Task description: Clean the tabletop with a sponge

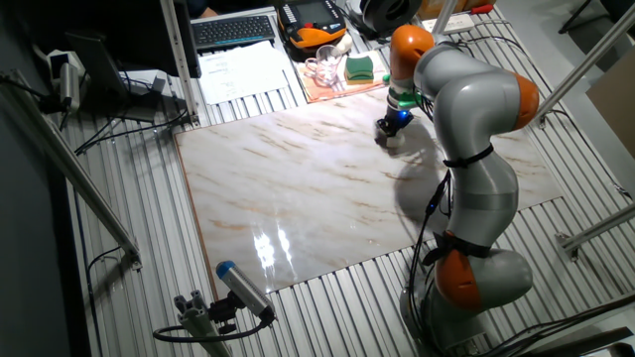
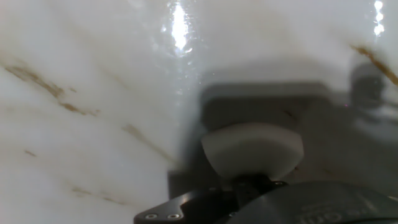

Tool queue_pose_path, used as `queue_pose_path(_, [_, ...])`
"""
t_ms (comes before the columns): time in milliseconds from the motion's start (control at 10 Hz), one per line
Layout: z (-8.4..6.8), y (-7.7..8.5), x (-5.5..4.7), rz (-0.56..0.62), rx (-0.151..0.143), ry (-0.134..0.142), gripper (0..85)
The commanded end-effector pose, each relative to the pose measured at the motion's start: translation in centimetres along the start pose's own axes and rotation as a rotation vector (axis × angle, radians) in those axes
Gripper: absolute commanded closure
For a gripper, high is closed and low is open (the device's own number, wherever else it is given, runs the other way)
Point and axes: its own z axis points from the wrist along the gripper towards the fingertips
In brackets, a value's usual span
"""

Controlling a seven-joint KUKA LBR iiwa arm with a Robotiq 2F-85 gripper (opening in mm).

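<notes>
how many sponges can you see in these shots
2. A cream-white sponge sits at the hand, low over the marble tabletop near its far edge, a little right of the middle. A green-and-yellow sponge lies on the orange mat beyond the slab. Clutter may hide others.

Sponge (image 2: 252, 149) on tabletop's (image 1: 298, 188) far-right part

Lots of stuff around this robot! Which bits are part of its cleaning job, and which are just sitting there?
Part of the job:
gripper
cream sponge
marble tabletop

Just lying about:
green-and-yellow sponge
keyboard
papers
orange device
</notes>
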Motion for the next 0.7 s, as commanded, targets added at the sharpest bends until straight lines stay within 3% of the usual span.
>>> queue_pose_path(0, [0.0,0.1,-0.2,0.000,-0.007,-0.002,85.0])
queue_pose_path(600, [-0.1,0.9,-1.4,0.006,-0.022,-0.008,85.0])
